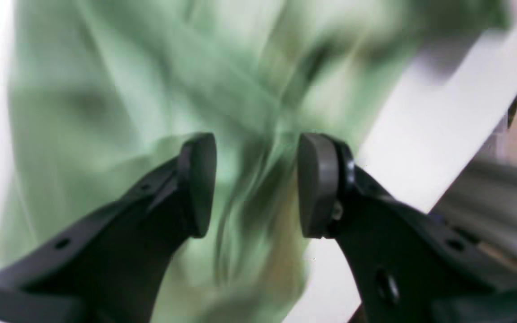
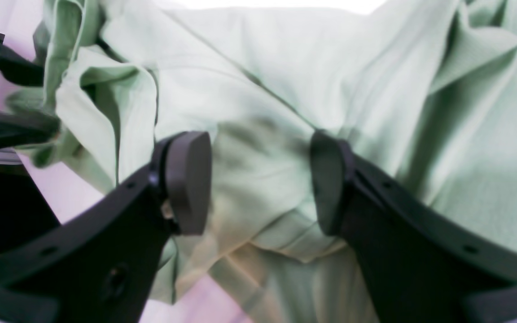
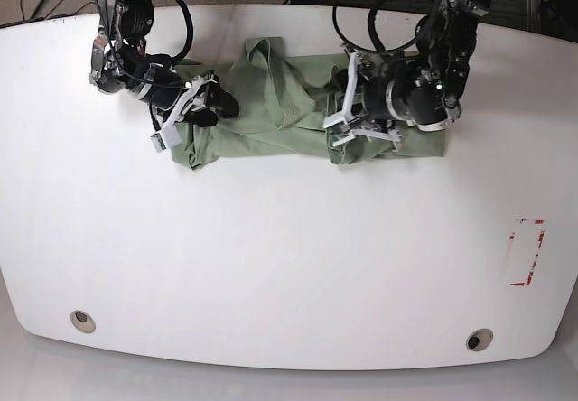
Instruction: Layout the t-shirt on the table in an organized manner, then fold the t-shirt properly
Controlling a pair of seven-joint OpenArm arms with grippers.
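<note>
The pale green t-shirt point(image 3: 271, 116) lies crumpled in a wide bunch at the far middle of the white table point(image 3: 289, 256). My left gripper point(image 3: 341, 125) hangs over the shirt's right part. In the left wrist view the picture is smeared, and the left gripper point(image 1: 256, 179) is open with blurred t-shirt point(image 1: 106, 112) fabric behind the gap. My right gripper point(image 3: 179, 116) is at the shirt's left end. In its wrist view the right gripper point(image 2: 260, 179) is open, just above rumpled folds of the t-shirt point(image 2: 263, 89).
A red-marked rectangle point(image 3: 526, 252) is at the table's right side. Two round grommet holes point(image 3: 82, 321) point(image 3: 478, 340) sit near the front edge. Cables and dark gear lie beyond the far edge. Dark blurred arm parts point(image 2: 2, 121) show at the right wrist view's left edge.
</note>
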